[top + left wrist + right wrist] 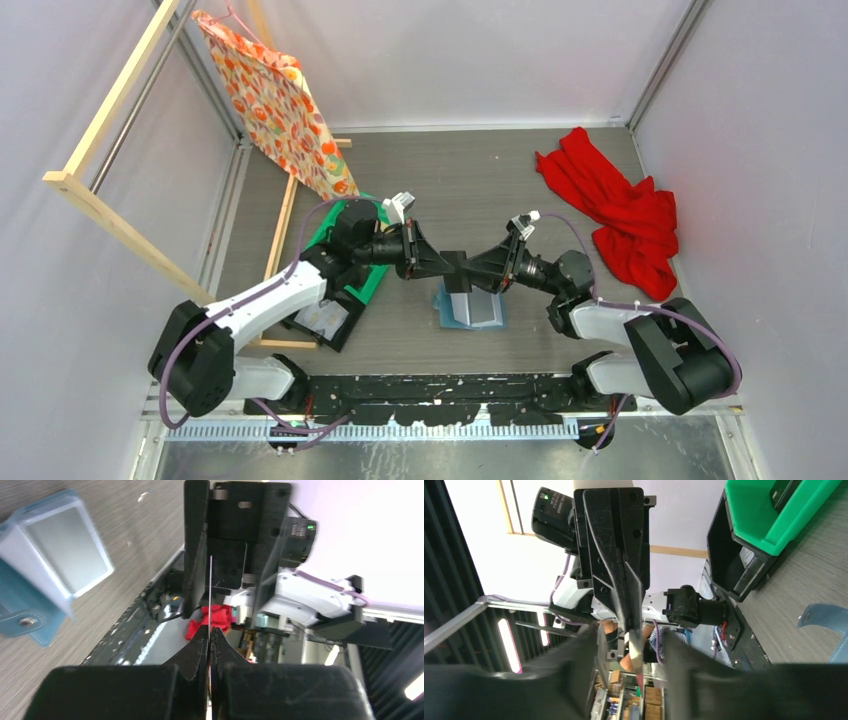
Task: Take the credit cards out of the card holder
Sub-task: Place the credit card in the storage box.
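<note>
At frame centre the left gripper [457,262] is clenched on a thin card [636,625] seen edge-on. The right gripper [474,267] meets it tip to tip, jaws slack on either side of the card. Just below them the blue card holder [472,308] lies open on the table [450,180], partly hidden. The left arm [270,295] covers the green bin [366,285]. A red cloth [620,215] lies upper right.

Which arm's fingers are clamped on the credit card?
The left arm's fingers: they are pressed shut on the credit card, while the right arm's fingers stand apart either side of it.
</note>
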`<state>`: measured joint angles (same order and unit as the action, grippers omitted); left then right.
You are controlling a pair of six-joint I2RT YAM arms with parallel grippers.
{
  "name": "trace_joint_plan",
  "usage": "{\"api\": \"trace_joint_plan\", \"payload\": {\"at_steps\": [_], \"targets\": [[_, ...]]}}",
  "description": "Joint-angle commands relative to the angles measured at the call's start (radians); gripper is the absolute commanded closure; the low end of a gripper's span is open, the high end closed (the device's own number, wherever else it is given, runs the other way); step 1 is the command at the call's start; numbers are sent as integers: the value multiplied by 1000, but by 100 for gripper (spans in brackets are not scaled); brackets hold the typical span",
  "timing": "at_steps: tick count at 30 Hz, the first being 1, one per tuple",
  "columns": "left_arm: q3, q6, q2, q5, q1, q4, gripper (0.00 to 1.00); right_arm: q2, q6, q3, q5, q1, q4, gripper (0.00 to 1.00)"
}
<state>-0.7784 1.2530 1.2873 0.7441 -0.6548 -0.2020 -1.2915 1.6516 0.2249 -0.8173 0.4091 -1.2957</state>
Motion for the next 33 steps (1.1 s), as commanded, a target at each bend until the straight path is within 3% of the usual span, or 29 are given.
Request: {"api": "trace_joint_plan", "payload": {"at_steps": [1, 4, 6, 8, 10, 12, 14, 20, 27, 33], "targets": [[-149, -198, -34, -89, -4, 394, 99, 14, -66, 49, -21, -10, 87, 23], [-358, -429, -51, -299, -3, 860, 99, 100, -174, 66, -3, -28, 314, 11], [-510, -548, -39, -481, -2, 1125, 99, 203, -353, 126, 39, -29, 641, 10], [-634, -638, -10, -659, -3, 1326, 99, 317, -571, 217, 134, -29, 1107, 9], [-737, -678, 37, -881, -3, 1484, 100, 405, -745, 304, 229, -29, 1371, 7], [-783, -690, 100, -1038, -4, 1606, 99, 429, -818, 368, 288, -29, 1504, 7], [-817, -675, 185, -1241, -6, 1709, 99, 437, -843, 404, 317, -29, 1560, 7], [-880, -543, 454, -1593, -65, 1920, 100, 426, -822, 390, 320, -29, 1535, 7], [-878, -555, 555, -1807, -100, 1894, 99, 411, -801, 362, 310, -29, 1502, 7], [-807, -698, 566, -1856, -118, 1763, 100, 380, -772, 341, 289, -30, 1448, 7]]}}
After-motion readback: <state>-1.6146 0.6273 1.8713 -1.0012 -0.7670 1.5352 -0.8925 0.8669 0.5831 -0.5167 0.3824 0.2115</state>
